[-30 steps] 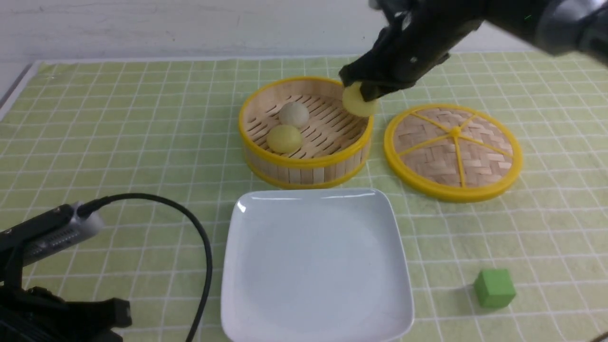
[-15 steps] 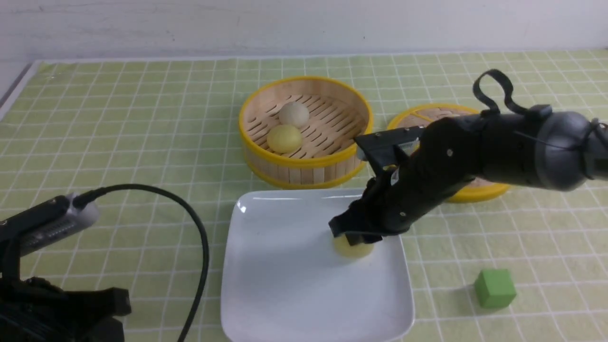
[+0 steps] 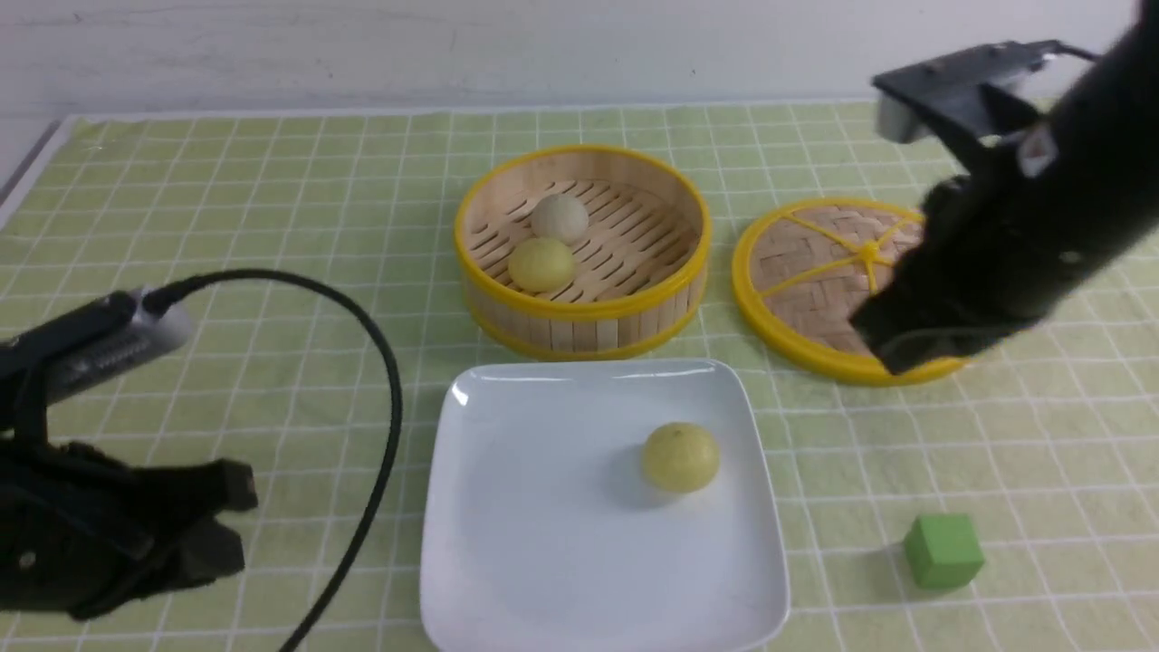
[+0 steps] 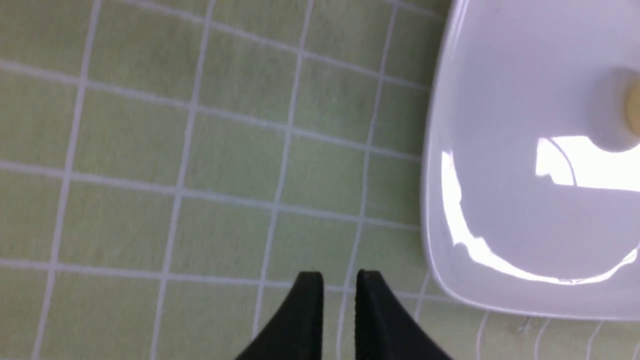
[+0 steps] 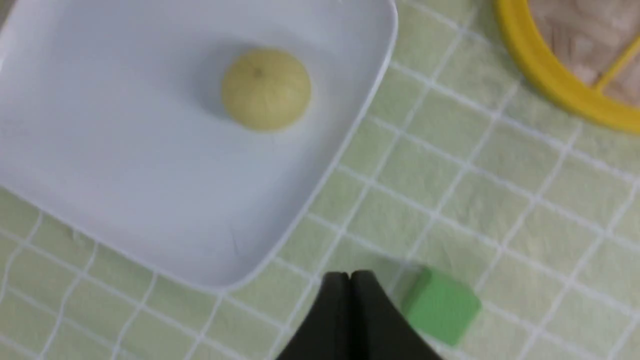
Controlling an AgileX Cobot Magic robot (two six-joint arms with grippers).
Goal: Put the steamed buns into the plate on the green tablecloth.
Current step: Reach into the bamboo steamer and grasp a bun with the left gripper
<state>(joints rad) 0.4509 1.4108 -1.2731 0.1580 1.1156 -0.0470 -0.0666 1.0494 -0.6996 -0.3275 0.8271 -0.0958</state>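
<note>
One pale yellow steamed bun [image 3: 681, 457] [image 5: 266, 89] lies on the right half of the white square plate [image 3: 543, 580] [image 5: 125, 150] [image 4: 500, 210], with nothing touching it. An off-white bun [image 3: 560, 218] and another yellow bun [image 3: 541, 263] sit in the bamboo steamer [image 3: 584, 321] behind the plate. The green checked tablecloth [image 3: 226, 199] covers the table. My right gripper [image 3: 892, 353] [image 5: 350, 277] hangs shut and empty over the near edge of the lid, right of the plate. My left gripper [image 3: 237, 512] [image 4: 340, 280] hovers left of the plate, its fingers a narrow gap apart and empty.
The woven lid [image 3: 806, 272] [image 5: 560, 90] lies flat to the right of the steamer, partly hidden by my right arm. A small green cube [image 3: 942, 550] [image 5: 440, 305] sits right of the plate's near corner. A black cable [image 3: 385, 407] loops from my left arm.
My right gripper carried the yellow bun from the steamer to the plate, let go of it, then rose back to the right and shut. The left arm shifted slightly.
</note>
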